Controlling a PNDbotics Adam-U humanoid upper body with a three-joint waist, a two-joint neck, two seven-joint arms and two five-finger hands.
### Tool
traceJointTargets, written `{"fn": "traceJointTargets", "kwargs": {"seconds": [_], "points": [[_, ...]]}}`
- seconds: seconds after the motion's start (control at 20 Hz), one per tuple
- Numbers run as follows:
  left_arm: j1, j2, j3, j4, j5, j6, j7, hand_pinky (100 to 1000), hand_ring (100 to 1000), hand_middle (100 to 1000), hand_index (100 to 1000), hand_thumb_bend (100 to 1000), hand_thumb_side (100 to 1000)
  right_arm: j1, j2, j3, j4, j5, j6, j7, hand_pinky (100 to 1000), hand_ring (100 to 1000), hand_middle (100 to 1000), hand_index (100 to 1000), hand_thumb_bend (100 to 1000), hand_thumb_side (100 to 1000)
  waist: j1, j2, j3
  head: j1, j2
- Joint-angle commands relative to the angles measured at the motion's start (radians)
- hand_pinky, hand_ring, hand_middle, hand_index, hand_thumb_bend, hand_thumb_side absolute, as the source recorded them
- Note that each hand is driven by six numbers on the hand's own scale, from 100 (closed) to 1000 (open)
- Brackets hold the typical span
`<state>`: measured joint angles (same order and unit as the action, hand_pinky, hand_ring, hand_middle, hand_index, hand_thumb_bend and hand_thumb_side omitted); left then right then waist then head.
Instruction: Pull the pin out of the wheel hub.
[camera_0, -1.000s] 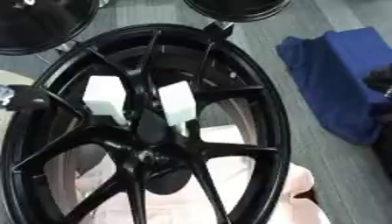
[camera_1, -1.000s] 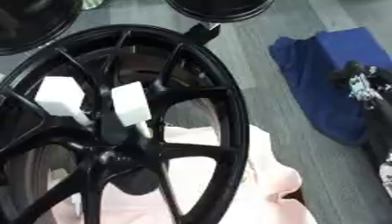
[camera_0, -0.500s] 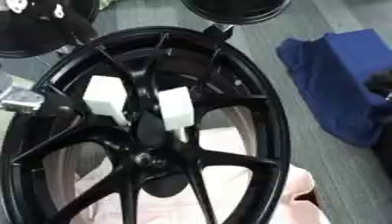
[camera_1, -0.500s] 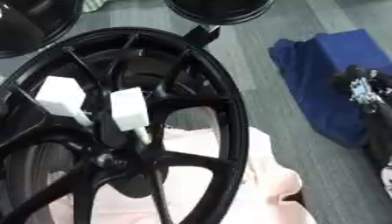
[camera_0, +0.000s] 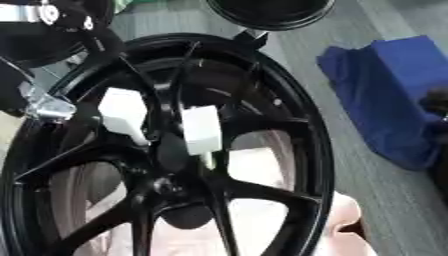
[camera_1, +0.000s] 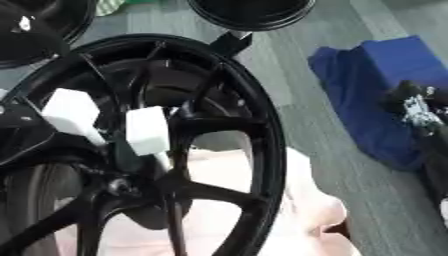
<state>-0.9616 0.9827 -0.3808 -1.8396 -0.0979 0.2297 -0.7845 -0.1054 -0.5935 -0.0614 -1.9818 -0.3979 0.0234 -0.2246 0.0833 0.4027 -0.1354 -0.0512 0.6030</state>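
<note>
A large black spoked wheel (camera_0: 289, 125) lies flat and fills most of both views. Two white block-headed pins stand close to its hub (camera_0: 168, 186): one (camera_0: 122, 111) to the left, one (camera_0: 201, 129) just right of it, each on a thin stem running down toward the hub. My left arm comes in from the upper left, and its black hand (camera_0: 35, 85), with a silver part, is over the wheel's left rim, short of the left pin. My right hand (camera_1: 415, 106) hangs at the right edge over the blue cloth, far from the wheel.
A pink cloth (camera_1: 227, 200) lies under the wheel. A folded blue cloth (camera_0: 394, 95) sits on the grey floor to the right. More black wheels (camera_1: 249, 10) stand along the far edge.
My left arm has come further into view at the upper left and its silver part has moved right, over the rim. The right pin has moved a little toward me; the right hand has hardly moved.
</note>
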Motion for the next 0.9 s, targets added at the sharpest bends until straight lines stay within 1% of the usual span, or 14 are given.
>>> {"fn": "traceJointTargets", "kwargs": {"seconds": [0.05,0.55,0.75,0.9], "points": [[-0.022,0.010,0.001,0.013,-0.008,-0.014,-0.014,989,815,799,899,518,461,-0.008,-0.010,-0.006,-0.018,0.007,0.003,0.000,826,696,611,574,195,529,-0.006,-0.015,-0.002,0.006,-0.015],[-0.034,-0.012,-0.013,0.041,-0.011,-0.041,-0.068,988,807,788,894,522,440,-0.010,-0.003,-0.004,-0.018,0.005,0.008,-0.003,826,694,608,572,196,530,-0.006,-0.012,-0.006,0.006,-0.019],[-0.038,-0.024,-0.018,0.058,-0.022,-0.046,-0.068,983,791,759,873,515,423,-0.012,0.000,-0.003,-0.018,0.002,0.011,-0.003,826,693,607,571,195,531,-0.005,-0.010,-0.007,0.006,-0.017],[-0.038,-0.034,-0.024,0.078,-0.037,-0.052,-0.069,983,788,755,866,510,416,-0.014,0.001,-0.002,-0.018,0.002,0.011,-0.002,826,692,606,570,195,531,-0.006,-0.008,-0.010,0.007,-0.021]]}}
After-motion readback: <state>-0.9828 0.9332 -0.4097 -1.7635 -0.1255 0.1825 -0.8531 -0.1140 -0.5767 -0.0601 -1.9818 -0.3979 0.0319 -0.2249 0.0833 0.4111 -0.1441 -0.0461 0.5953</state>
